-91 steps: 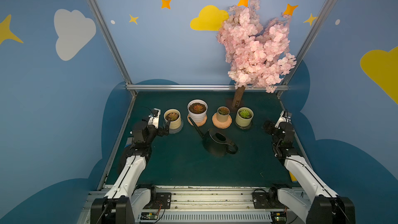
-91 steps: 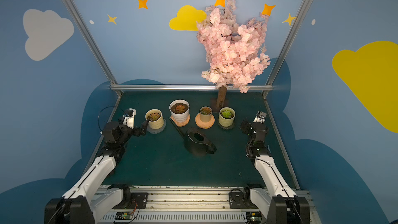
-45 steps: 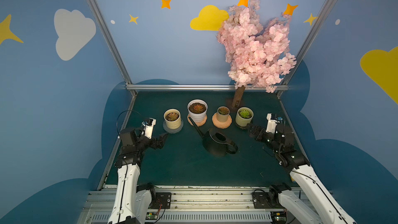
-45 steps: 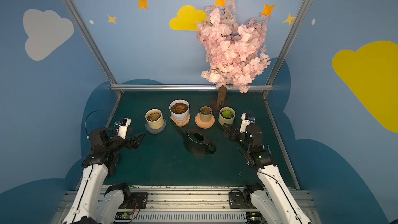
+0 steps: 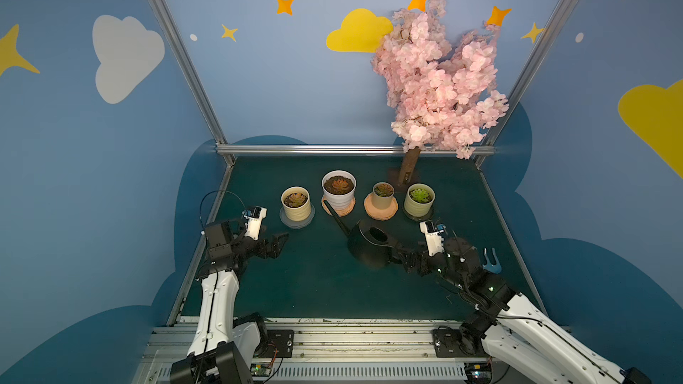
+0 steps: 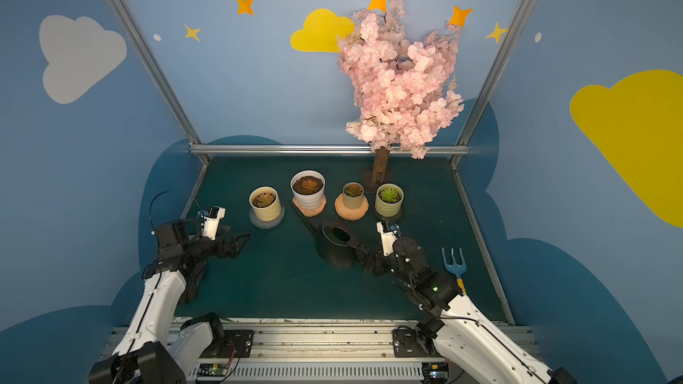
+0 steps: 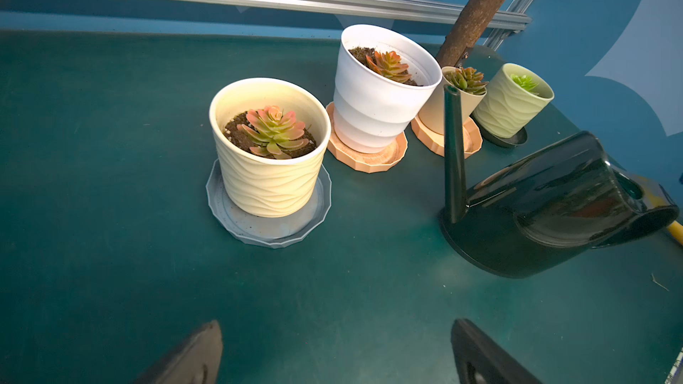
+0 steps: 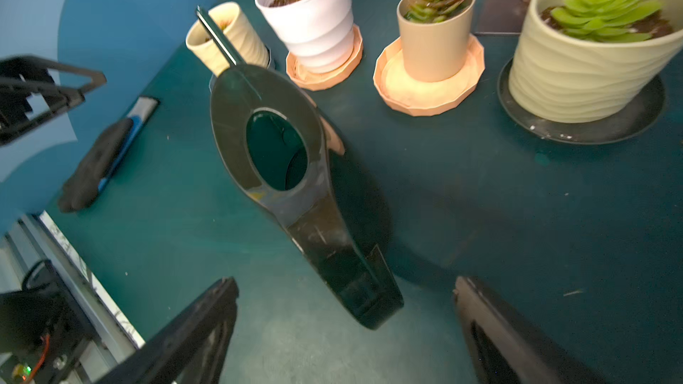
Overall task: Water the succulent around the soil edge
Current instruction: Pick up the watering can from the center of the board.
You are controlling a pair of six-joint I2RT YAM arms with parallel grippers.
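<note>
Change over the last second: the right arm has swung in from the side of the bench. Right pincer is spread wide, with the handle end of the watering can between its fingers and a gap on each side. The can stands mid-bench, spout toward the white pot in the row of four succulents. Left pincer is spread and empty, near the cream pot. Judgement: grasp is next, nothing poured yet. Which succulent is the target is unclear.

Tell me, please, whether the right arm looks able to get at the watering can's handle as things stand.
Probably yes: the right gripper is open, its jaws standing either side of the watering can's handle, not yet gripping it.
</note>
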